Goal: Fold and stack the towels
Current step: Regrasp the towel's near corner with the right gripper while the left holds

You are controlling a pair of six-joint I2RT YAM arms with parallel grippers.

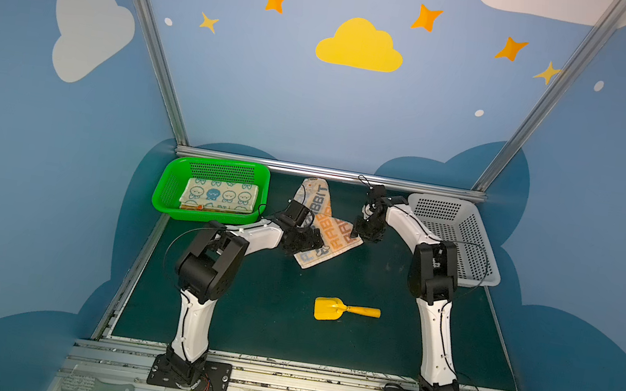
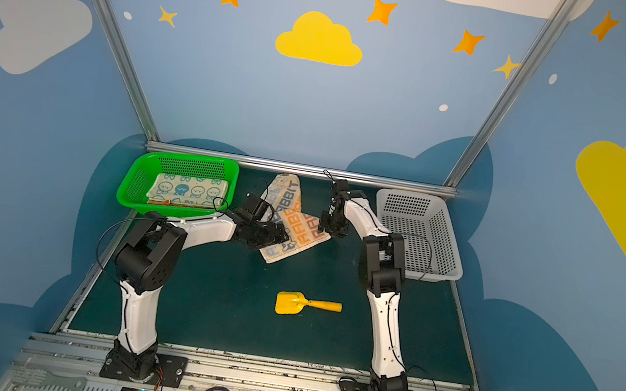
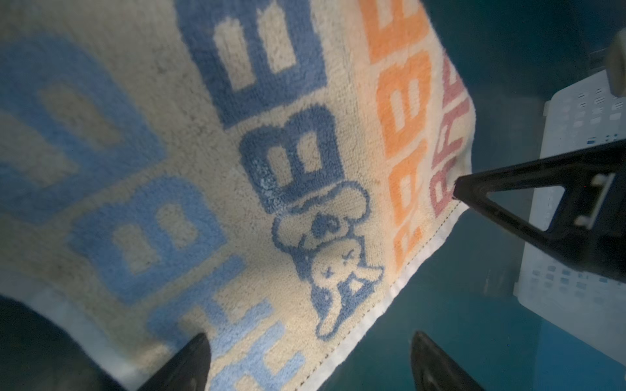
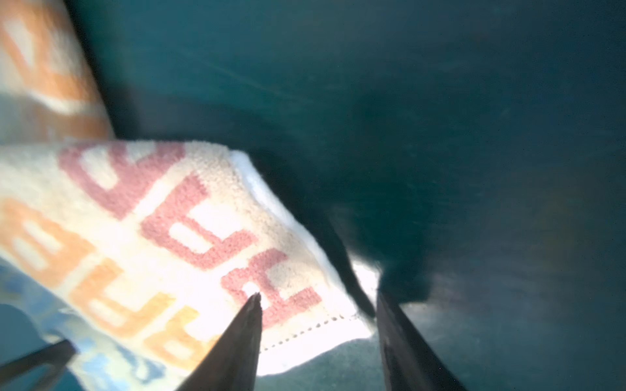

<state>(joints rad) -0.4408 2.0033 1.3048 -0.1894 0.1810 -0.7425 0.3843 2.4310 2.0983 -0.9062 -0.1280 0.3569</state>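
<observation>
Two seem done: the blue-faced towel lies folded on the orange towel in the green basket. The lettered towel lies rumpled on the worktop, not yet folded. The left gripper is released above it, and the right gripper is spread astride its corner.

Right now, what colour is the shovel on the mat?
The shovel is yellow, clearest in a top view.
</observation>
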